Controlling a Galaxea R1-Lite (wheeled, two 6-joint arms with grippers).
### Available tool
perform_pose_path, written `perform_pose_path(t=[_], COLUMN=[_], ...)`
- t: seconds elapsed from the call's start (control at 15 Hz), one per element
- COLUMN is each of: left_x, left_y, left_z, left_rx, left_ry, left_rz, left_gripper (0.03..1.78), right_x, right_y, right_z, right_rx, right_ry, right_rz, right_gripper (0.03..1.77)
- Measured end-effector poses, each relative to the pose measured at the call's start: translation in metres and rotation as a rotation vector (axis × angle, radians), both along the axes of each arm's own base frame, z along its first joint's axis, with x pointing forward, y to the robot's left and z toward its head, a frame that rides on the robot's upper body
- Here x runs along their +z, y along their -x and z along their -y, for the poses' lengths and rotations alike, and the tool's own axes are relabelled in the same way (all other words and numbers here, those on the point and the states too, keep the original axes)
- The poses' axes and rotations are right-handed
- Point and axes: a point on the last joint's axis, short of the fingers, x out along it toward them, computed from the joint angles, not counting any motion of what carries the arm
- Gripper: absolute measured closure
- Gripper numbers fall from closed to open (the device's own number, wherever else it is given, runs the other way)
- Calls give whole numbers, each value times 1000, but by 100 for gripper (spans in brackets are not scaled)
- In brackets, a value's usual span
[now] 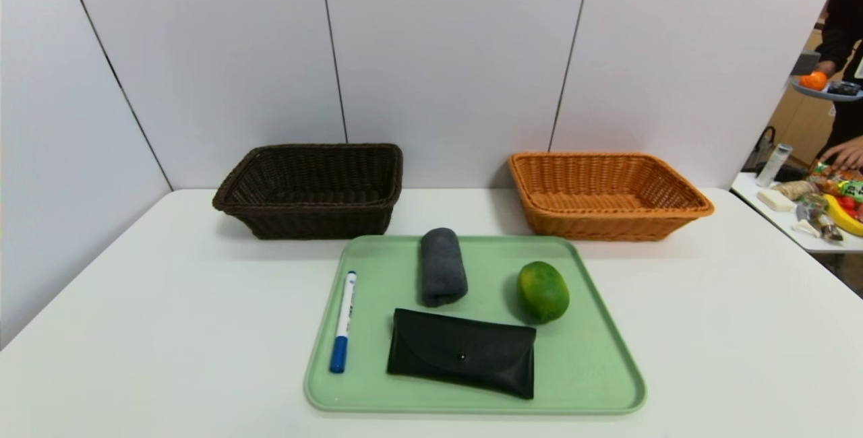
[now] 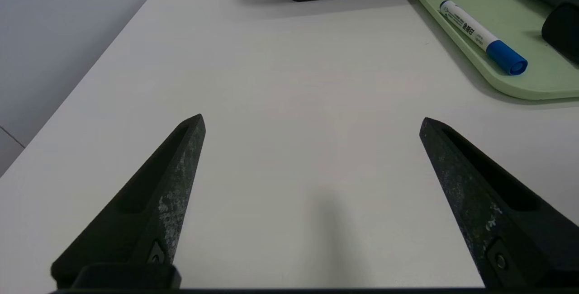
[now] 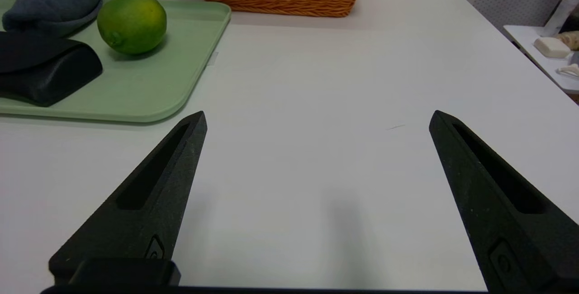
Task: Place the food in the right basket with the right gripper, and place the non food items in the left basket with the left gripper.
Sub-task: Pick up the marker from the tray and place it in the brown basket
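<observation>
A green citrus fruit (image 1: pixel 542 292) (image 3: pixel 131 22) lies on the right part of a pale green tray (image 1: pixel 593 370). On the same tray are a rolled grey towel (image 1: pixel 443 266), a flat black pouch (image 1: pixel 462 352) and a white marker with a blue cap (image 1: pixel 343 322) (image 2: pixel 481 37). The dark brown basket (image 1: pixel 312 189) stands at the back left, the orange-tan basket (image 1: pixel 607 194) at the back right; both look empty. My left gripper (image 2: pixel 312 122) hangs open over bare table to the left of the tray. My right gripper (image 3: pixel 318 120) is open over bare table to the tray's right. Neither arm shows in the head view.
White wall panels close the table's back and left. A side table (image 1: pixel 775 219) with packaged snacks and a banana stands at the far right, where a person holds a tray.
</observation>
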Motion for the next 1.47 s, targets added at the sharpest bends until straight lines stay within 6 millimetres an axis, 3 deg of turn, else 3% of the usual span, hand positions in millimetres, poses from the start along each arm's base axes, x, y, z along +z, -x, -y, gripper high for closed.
perform_pose_path(t=[1.2,1.47], left_x=[0,20], left_y=[0,10], left_z=[0,0], left_rx=[-10,-17], left_ry=[-20,-23], left_rz=[-3,-25], left_gripper=[12,12], right_x=[1,32], right_y=[-1,11], right_z=[0,0], right_rx=[-11,-3], right_ry=[14,-7], right_rz=[31,99], right_gripper=[10,10])
